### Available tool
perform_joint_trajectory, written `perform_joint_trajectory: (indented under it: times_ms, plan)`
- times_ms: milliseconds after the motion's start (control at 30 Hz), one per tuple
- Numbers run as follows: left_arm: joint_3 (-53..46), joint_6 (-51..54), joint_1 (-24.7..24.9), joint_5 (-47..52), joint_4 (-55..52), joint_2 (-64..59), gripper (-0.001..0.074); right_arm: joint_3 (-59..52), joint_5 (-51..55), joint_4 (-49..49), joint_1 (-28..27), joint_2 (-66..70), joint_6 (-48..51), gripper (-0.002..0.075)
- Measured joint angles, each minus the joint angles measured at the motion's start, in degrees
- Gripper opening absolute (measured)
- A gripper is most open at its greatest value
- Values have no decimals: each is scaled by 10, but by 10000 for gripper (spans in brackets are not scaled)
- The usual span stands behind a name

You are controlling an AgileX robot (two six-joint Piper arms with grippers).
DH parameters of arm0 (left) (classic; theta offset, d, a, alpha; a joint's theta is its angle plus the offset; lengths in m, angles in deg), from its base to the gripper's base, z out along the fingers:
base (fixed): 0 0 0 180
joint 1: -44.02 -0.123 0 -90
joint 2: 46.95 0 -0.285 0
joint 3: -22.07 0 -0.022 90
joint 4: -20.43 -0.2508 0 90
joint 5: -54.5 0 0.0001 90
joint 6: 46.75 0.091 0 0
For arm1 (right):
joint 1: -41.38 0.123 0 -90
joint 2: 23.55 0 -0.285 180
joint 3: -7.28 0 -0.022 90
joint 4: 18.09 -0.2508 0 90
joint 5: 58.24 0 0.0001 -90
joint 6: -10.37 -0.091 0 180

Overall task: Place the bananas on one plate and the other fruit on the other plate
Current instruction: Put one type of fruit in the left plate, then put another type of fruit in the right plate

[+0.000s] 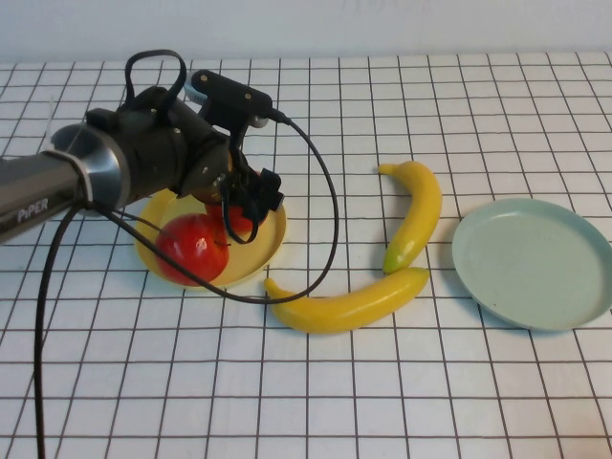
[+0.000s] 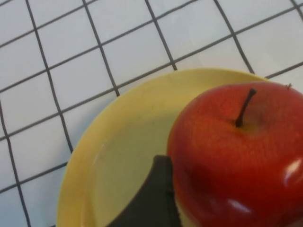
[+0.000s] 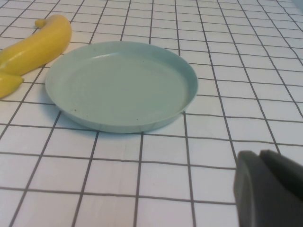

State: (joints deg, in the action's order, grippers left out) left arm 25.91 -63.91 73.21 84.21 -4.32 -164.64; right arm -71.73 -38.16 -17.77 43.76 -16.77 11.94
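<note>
Two glossy yellow bananas lie on the desk (image 1: 316,402), a white cloth ruled with a black grid. One banana (image 1: 417,212) curves upright in the middle of the high view; the other banana (image 1: 349,305) lies crosswise just below it, its tip touching the first one's lower end. Neither is on a plate yet. They look like hard, smooth plastic: light, stiff, likely slippery. The thick middle of the curve seems the safest place to pinch, across the narrow width.

To the right of them, close but apart, sits the mint plate (image 1: 535,263), bare.

To the left sits the yellow plate (image 1: 271,246), holding two shiny red apples. One apple (image 1: 193,249) rests in plain sight toward the near side; the second apple (image 1: 229,216) is mostly hidden behind the left arm. They too look hard, round and apt to roll.

The left claw (image 1: 251,203) hangs low over the yellow plate, its fingers spread wide beside the second apple and not gripping it; the left wrist view shows one dark finger (image 2: 151,198) against the apple's side. The apple sorting appears done.

The right claw (image 3: 270,189) is closed and empty, parked low over the desk near the mint plate, outside the high view.
</note>
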Motion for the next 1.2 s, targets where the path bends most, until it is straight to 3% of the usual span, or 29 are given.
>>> perform_joint_trajectory:
  times_ms: [300, 633, 700, 833, 900, 1000, 1200]
  plan:
    - [0, 36, 0, -5, -7, 27, 668, 0, 0, 0, 0, 0, 0, -15]
    - [-1, 54, 0, 17, -15, 168, 655, 0, 0, 0, 0, 0, 0, -15]
    - [-15, 54, 0, 20, 4, 205, 571, 0, 0, 0, 0, 0, 0, -15]
    - [-77, 58, 0, 7, 67, 282, 211, 0, 0, 0, 0, 0, 0, -15]
    - [-122, 55, 0, -6, 86, 328, 90, 0, 0, 0, 0, 0, 0, -15]
    - [-181, 28, 0, -13, 89, 394, 29, 0, 0, 0, 0, 0, 0, -15]
    - [-256, -28, 0, 43, 72, 521, 4, 0, 0, 0, 0, 0, 0, -15]
